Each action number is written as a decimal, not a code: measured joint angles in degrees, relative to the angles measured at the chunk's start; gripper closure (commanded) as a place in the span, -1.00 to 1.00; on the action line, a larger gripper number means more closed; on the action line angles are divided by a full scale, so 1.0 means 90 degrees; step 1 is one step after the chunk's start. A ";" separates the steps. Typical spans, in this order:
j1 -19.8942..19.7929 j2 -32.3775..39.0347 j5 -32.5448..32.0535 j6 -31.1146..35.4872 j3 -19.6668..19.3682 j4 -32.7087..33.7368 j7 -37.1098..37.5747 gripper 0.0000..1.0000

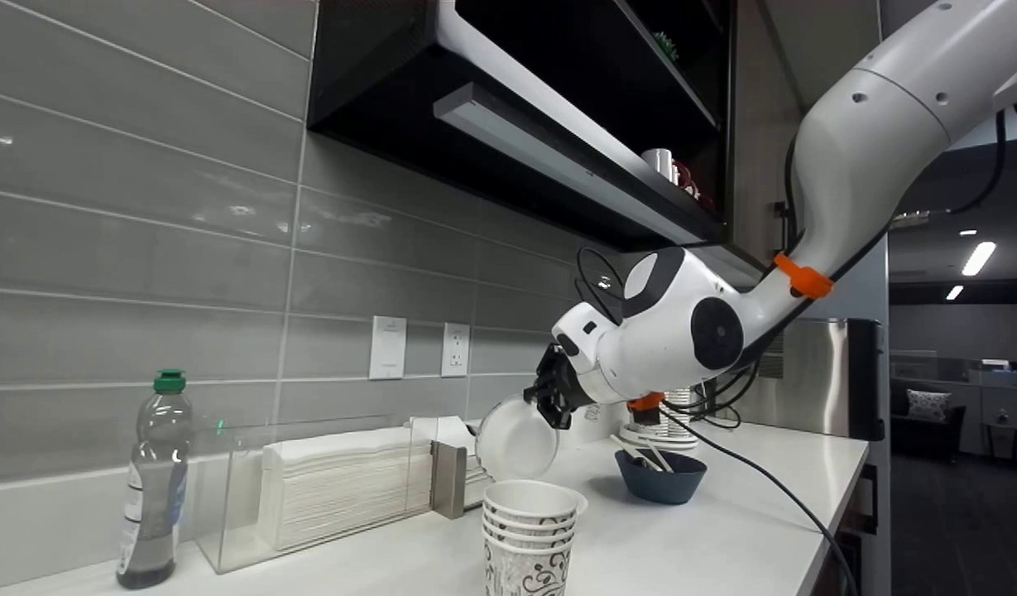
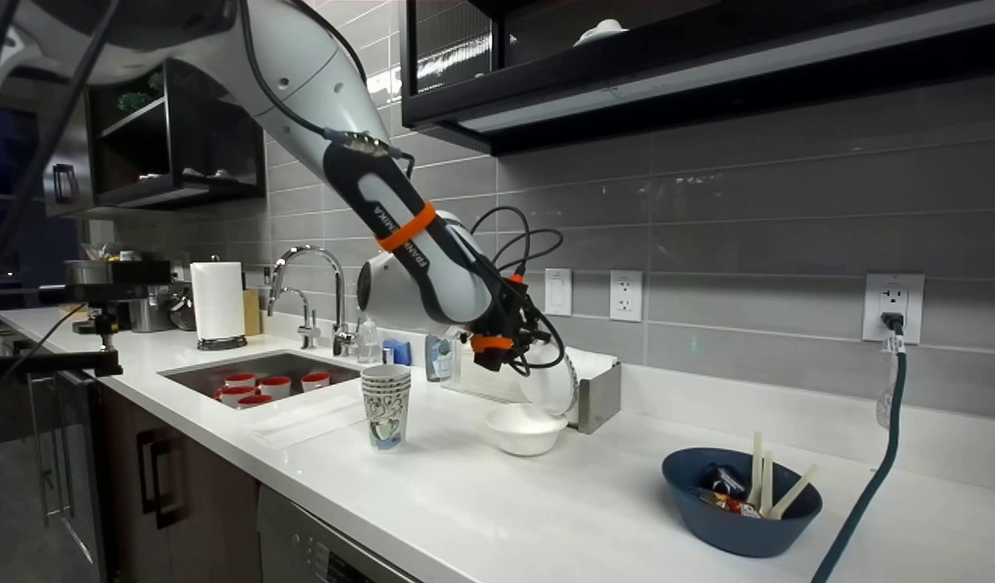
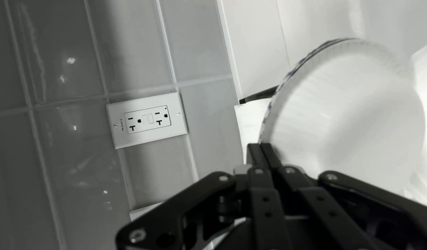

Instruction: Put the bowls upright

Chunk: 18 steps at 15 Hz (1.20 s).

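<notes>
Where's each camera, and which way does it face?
In an exterior view: near the cup stack, facing along the counter toward the blue bowl; arm and gripper show.
In an exterior view: near the blue bowl, facing the sink; arm and gripper show.
Wrist view: on the arm, facing the outlet and tilted white bowl; only gripper shows.
Both exterior views share the cup stack and blue bowl.

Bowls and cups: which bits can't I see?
Held dish: gripped edge, behind the tool, wrist view.
White bowl: mostly behind the cup stack, in an exterior view.
Cup stack: base, cut off by that view's bottom edge.
Blue bowl: floor, mostly under its contents, in an exterior view.
</notes>
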 measured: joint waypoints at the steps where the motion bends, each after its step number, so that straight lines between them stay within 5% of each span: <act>1: -0.0011 0.0007 0.0000 0.0213 -0.0011 -0.0004 -0.0055 0.20; 10: -0.0263 -0.0347 0.0611 0.4620 -0.0840 0.0330 -0.1201 -0.98; 14: -0.0373 -0.0672 0.0898 0.6147 -0.1156 0.0795 -0.1323 -1.00; 18: -0.0693 -0.0899 0.2190 0.7699 -0.1178 0.1215 -0.1763 -1.00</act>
